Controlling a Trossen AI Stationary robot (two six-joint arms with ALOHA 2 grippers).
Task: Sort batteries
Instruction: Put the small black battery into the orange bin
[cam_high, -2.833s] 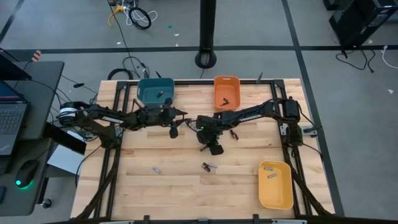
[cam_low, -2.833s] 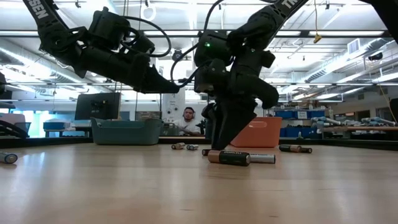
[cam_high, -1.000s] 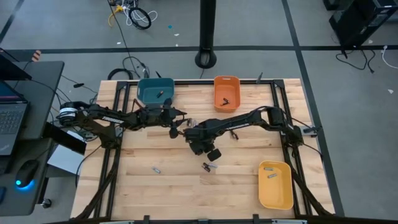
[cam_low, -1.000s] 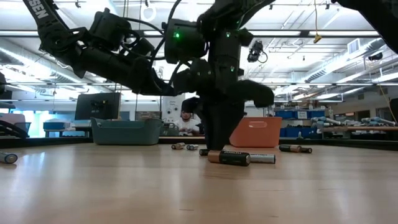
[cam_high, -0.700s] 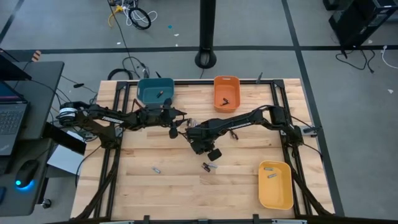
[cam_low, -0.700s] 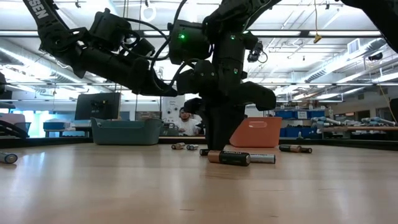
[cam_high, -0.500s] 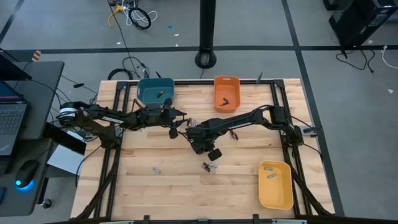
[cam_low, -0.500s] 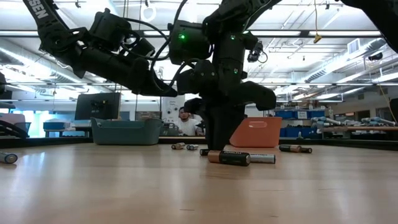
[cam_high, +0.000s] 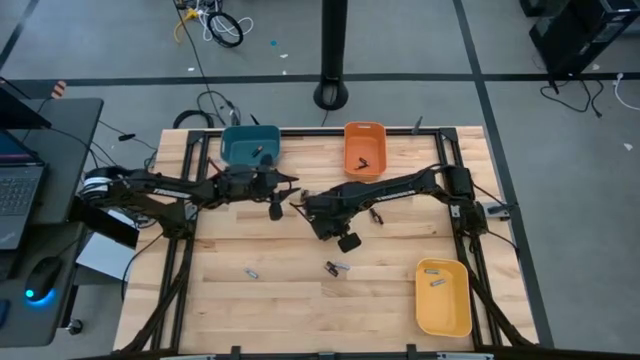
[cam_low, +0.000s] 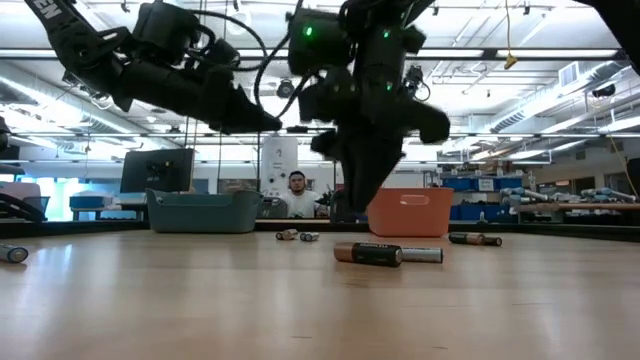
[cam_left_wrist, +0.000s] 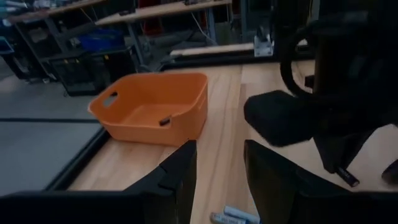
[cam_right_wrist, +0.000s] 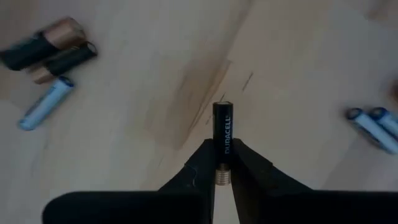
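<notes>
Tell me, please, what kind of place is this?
Probably a robotics lab or workshop: a wooden table on a black frame with two robot arms, a laptop desk beside it, and shelving under ceiling strip lights behind.

My bench (cam_high: 270, 300) is pale wood with a visible plank grain, framed in black rails. Three bins sit on it: one teal bin (cam_high: 250, 147), one orange bin (cam_high: 364, 148) and one yellow bin (cam_high: 443, 297). My two arms are black throughout; a green indicator light (cam_low: 307, 31) shows on one of them in the low view. The battery (cam_right_wrist: 222, 142) between my right jaws is black with white lettering and a copper-coloured end. Loose batteries (cam_right_wrist: 46, 53) on the bench are black with copper ends; another battery (cam_right_wrist: 45, 104) is light blue, and a light blue pair (cam_right_wrist: 375, 127) lies apart. The surrounding floor (cam_high: 420, 50) is grey with dark lines.
</notes>
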